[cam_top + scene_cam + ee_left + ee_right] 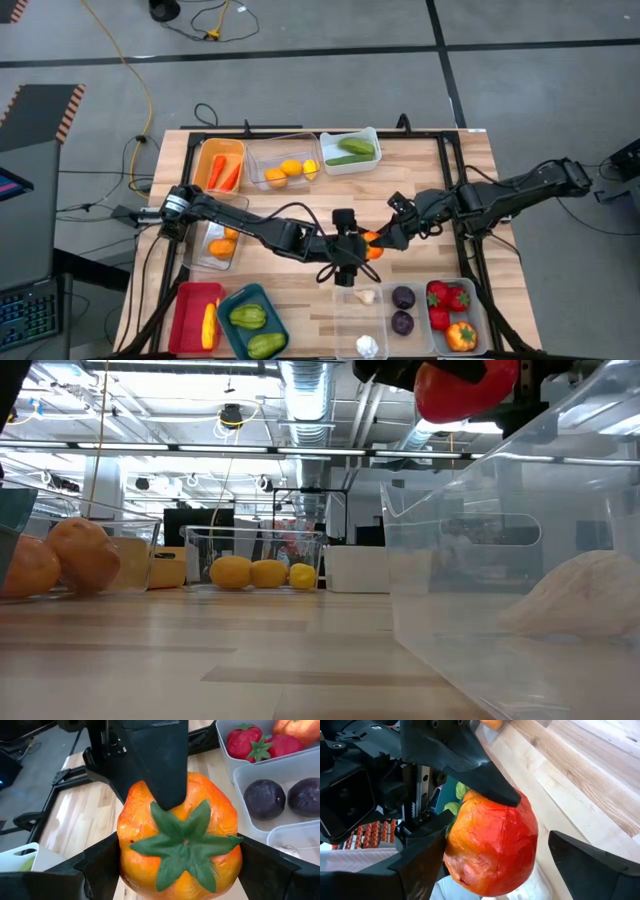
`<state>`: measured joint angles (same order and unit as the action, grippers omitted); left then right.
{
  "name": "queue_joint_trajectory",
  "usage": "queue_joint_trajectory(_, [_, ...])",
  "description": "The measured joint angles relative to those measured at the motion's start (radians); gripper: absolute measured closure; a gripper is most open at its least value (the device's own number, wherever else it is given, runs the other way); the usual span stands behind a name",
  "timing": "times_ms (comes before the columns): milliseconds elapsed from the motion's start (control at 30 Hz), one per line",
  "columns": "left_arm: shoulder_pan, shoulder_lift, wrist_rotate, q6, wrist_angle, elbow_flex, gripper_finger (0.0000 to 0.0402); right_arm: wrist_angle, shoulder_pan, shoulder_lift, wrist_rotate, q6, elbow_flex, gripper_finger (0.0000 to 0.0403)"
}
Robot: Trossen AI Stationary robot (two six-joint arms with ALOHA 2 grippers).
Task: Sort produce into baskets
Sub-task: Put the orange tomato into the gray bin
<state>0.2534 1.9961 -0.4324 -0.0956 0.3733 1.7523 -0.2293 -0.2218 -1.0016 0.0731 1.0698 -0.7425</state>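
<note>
An orange-red toy tomato (372, 247) with a green leafy top is held in the air over the middle of the table, between my two grippers. My left gripper (356, 247) comes from the table's left and is shut on it. My right gripper (384, 240) comes from the right and is open around it. In the low view the tomato (465, 390) hangs high above a clear basket (500, 560). In the left wrist view its green top (186, 842) faces the camera. My left gripper pinches the tomato's two opposite sides (125, 855) between its two fingers, coming slanted down from the table's left. The tomato is lifted clear of the table. My right gripper has one finger (427, 860) against the tomato's side (457, 845). Its other finger (590, 865) stands a little apart from the tomato.
Far row: orange basket with carrots (206, 150), clear basket with yellow fruit (255, 150), white basket with cucumbers (330, 140). A clear basket with oranges (203, 258) stands at the left. Near row: red (185, 300), teal (232, 296) and three clear baskets holding garlic (366, 346), purple fruit (403, 310) and strawberries (447, 296).
</note>
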Motion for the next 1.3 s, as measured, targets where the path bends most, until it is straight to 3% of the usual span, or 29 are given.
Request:
queue_joint_trajectory(267, [-0.029, -0.001, -0.02, -0.056, -0.014, 0.006, 0.0087, -0.003, -0.001, -0.011, 0.001, 0.002, 0.003, 0.0032])
queue_joint_trajectory(633, [-0.035, -0.001, 0.001, -0.041, 0.008, 0.002, 0.0087, 0.041, 0.0, -0.066, -0.004, -0.018, 0.002, 0.0117])
queue_joint_trajectory(1300, [-0.032, -0.001, -0.001, -0.017, 0.017, 0.002, 0.0087, 0.054, 0.0, -0.066, -0.018, -0.021, 0.002, 0.0125])
